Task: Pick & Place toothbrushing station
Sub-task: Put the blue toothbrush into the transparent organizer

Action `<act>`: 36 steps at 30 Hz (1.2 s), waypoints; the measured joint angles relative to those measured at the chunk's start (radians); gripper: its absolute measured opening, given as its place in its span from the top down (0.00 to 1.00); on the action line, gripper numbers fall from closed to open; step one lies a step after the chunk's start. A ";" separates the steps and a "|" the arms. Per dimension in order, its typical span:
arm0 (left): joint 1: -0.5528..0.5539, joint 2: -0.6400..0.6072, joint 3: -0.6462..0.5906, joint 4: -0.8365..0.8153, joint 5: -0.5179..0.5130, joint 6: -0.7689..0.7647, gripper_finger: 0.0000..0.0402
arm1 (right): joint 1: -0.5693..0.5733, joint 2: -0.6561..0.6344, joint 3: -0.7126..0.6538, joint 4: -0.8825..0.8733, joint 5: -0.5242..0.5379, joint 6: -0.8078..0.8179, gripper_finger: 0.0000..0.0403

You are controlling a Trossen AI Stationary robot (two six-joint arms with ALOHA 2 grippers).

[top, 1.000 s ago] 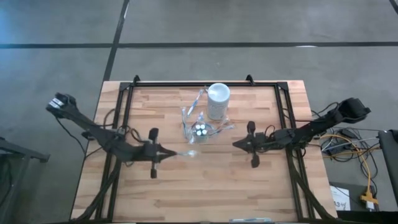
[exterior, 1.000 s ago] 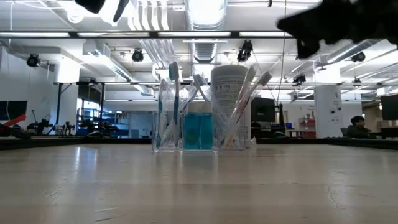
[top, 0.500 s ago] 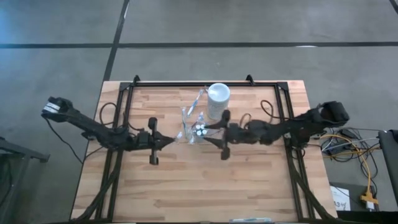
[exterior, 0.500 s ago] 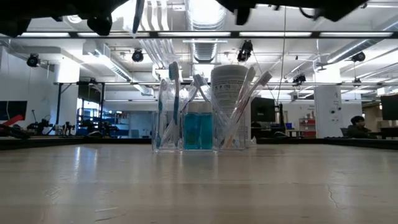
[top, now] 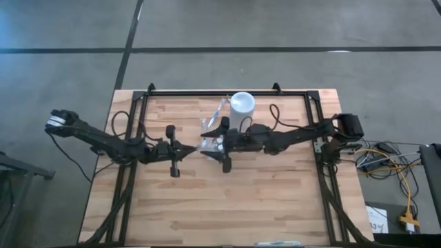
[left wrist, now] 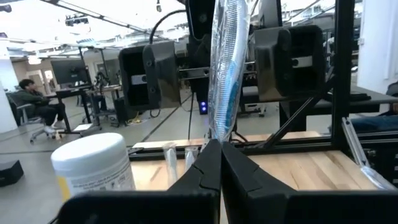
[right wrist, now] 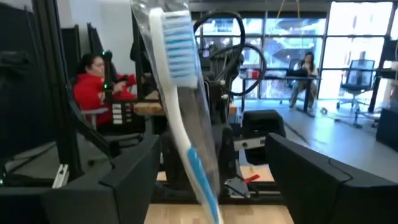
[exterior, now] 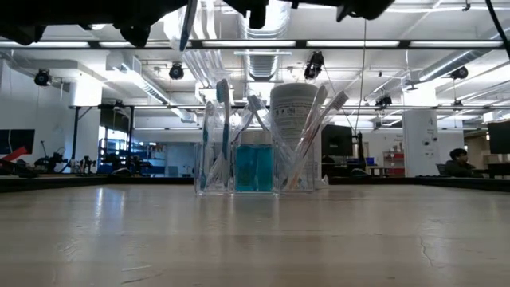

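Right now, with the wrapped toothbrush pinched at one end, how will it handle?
The left gripper pinches the toothbrush low, so it probably wobbles. Its clear wrapper looks glossy, likely slippery. Thin and slim, it seems light; the open right gripper should grip it gently.

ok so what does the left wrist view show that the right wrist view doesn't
Only the left wrist view: the left gripper shut on one end of the toothbrush, and the cup nearby. Only the right wrist view: a seated person in red in the room behind. Both: the wrapped toothbrush standing between the wide-open fingers of the right gripper.
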 joint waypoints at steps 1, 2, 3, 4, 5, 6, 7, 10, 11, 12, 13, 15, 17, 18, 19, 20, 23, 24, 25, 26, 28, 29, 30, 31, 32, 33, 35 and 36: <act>0.000 0.000 0.000 -0.004 0.000 -0.003 1.00 | 0.000 0.002 0.014 -0.029 -0.001 0.000 0.31; 0.002 0.000 0.000 -0.006 0.000 -0.005 1.00 | 0.000 0.003 0.026 -0.053 -0.001 0.000 0.32; 0.002 0.000 0.000 -0.006 0.000 -0.008 1.00 | 0.000 0.003 0.038 -0.062 -0.001 -0.002 0.34; 0.003 0.000 0.000 -0.009 -0.001 -0.008 1.00 | 0.000 0.004 0.047 -0.066 -0.002 -0.007 0.36; 0.003 0.000 0.000 -0.011 -0.002 -0.009 1.00 | 0.000 0.004 0.052 -0.067 -0.002 -0.009 0.38; 0.003 0.000 0.000 -0.012 -0.002 -0.015 1.00 | 0.000 0.004 0.057 -0.066 -0.003 -0.008 0.41; 0.003 0.000 0.000 -0.012 -0.002 -0.019 1.00 | 0.000 0.004 0.058 -0.067 -0.003 -0.005 0.44; 0.004 0.000 0.000 -0.016 -0.004 -0.034 1.00 | 0.000 0.005 0.063 -0.081 -0.037 -0.008 0.55; 0.004 0.000 0.000 -0.020 -0.006 -0.038 1.00 | 0.000 0.005 0.066 -0.092 -0.050 -0.008 0.59; 0.004 0.000 0.000 -0.023 -0.006 -0.045 1.00 | 0.000 0.005 0.070 -0.104 -0.053 -0.007 0.63; 0.005 0.000 0.000 -0.025 -0.006 -0.049 1.00 | 0.001 0.005 0.072 -0.112 -0.056 -0.006 0.67; 0.008 0.001 0.000 -0.032 -0.006 -0.056 1.00 | 0.001 0.005 0.073 -0.130 -0.057 -0.010 0.78; 0.009 0.001 0.000 -0.039 -0.004 -0.066 1.00 | 0.000 0.005 0.073 -0.138 -0.075 -0.025 0.89; 0.009 0.001 0.001 -0.046 0.003 -0.070 1.00 | -0.001 0.005 0.073 -0.140 -0.083 -0.035 0.93; 0.009 0.001 0.002 -0.051 0.006 -0.070 1.00 | -0.002 0.001 0.074 -0.152 -0.094 -0.035 0.95; 0.009 0.001 0.002 -0.053 0.007 -0.071 1.00 | -0.002 -0.004 0.074 -0.168 -0.093 -0.036 0.95; 0.008 -0.002 0.000 -0.070 0.010 -0.075 0.97 | -0.008 -0.026 0.074 -0.239 -0.080 -0.054 0.96; 0.007 -0.003 -0.001 -0.079 0.010 -0.076 0.95 | -0.011 -0.034 0.074 -0.264 -0.074 -0.063 0.96; 0.006 -0.004 -0.001 -0.089 0.012 -0.079 0.94 | -0.015 -0.044 0.074 -0.284 -0.074 -0.070 0.97; 0.006 -0.005 -0.001 -0.101 0.015 -0.082 0.92 | -0.017 -0.055 0.073 -0.303 -0.073 -0.075 0.97; 0.005 -0.006 -0.002 -0.121 0.018 -0.089 0.89 | -0.022 -0.074 0.073 -0.323 -0.068 -0.081 0.97; 0.004 -0.008 -0.002 -0.134 0.019 -0.089 0.87 | -0.025 -0.088 0.074 -0.339 -0.064 -0.085 0.97; 0.003 -0.010 -0.002 -0.146 0.020 -0.092 0.86 | -0.027 -0.099 0.074 -0.358 -0.063 -0.087 0.97; 0.002 -0.014 -0.002 -0.159 0.020 -0.099 0.84 | -0.029 -0.106 0.074 -0.367 -0.058 -0.088 0.97; 0.002 -0.023 -0.002 -0.180 0.022 -0.107 0.83 | -0.031 -0.112 0.074 -0.380 -0.045 -0.089 0.97; -0.001 -0.035 -0.003 -0.208 0.025 -0.115 0.83 | -0.034 -0.119 0.074 -0.401 -0.038 -0.089 0.97; -0.010 -0.062 -0.003 -0.256 0.057 -0.125 0.82 | -0.046 -0.124 0.074 -0.434 -0.027 -0.091 0.97; -0.016 -0.081 -0.003 -0.281 0.083 -0.125 0.82 | -0.054 -0.124 0.074 -0.448 -0.026 -0.085 0.97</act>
